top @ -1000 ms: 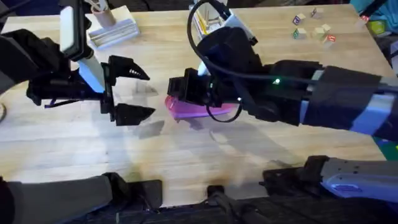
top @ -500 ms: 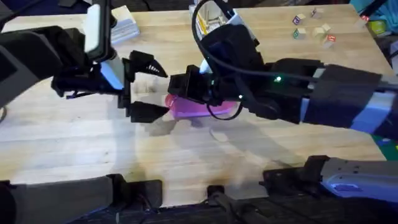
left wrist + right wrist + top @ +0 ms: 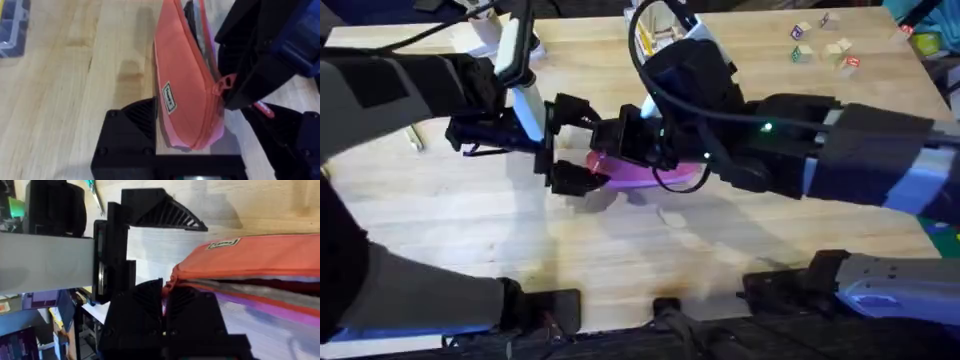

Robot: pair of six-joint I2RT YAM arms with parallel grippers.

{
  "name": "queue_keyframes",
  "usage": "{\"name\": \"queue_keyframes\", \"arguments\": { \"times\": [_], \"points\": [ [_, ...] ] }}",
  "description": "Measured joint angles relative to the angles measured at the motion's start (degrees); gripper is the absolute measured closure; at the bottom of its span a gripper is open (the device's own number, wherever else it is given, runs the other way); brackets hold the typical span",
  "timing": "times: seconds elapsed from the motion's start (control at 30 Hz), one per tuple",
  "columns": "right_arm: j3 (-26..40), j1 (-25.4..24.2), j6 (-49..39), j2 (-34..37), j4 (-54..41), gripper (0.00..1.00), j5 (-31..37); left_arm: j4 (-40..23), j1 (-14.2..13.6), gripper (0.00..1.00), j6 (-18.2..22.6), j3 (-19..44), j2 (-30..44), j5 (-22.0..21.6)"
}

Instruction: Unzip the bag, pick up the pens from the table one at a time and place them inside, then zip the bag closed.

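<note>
While right gripper (image 3: 165,297) pinches bag (image 3: 645,172) zipper pull, left gripper (image 3: 582,145) open around its end, toy blocks (image 3: 825,45) far off

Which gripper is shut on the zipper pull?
The right gripper, fingers pinched on the zipper pull at the bag end. The left gripper is open, its fingers straddling that same end.

The pink flat fabric pencil pouch (image 3: 650,172) lies at mid-table (image 3: 620,250), between the left gripper (image 3: 582,143) on its left and the right gripper (image 3: 625,140) over it.
</note>
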Motion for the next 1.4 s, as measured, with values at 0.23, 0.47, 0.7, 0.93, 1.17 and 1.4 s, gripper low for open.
{"name": "queue_keyframes", "arguments": {
  "times": [0.23,0.47,0.7,0.93,1.17,1.4],
  "points": [
    [0.0,-0.11,0.0,0.0,0.11,0.97,0.05,0.54,-0.02,0.505,-0.49,0.0,0.07,1.57],
    [0.0,-0.68,0.0,0.0,0.44,0.97,0.13,0.77,-0.15,0.957,-0.39,0.0,0.13,1.75],
    [0.12,-5.67,0.0,-1.02,-4.62,0.97,-2.68,1.11,-0.23,0.957,-0.42,0.0,0.22,1.66],
    [0.82,-10.24,-0.96,-1.36,-8.7,0.97,-6.25,1.44,-0.59,0.957,-0.43,0.0,0.22,1.79],
    [0.85,-14.64,-4.89,-1.36,-11.23,0.97,-9.11,1.71,-0.66,0.957,-0.44,0.0,0.22,1.95],
    [0.92,-21.54,-8.45,-1.36,-16.22,0.97,-11.92,1.88,-0.92,0.957,-0.46,0.0,0.22,2.23]
  ]
}}
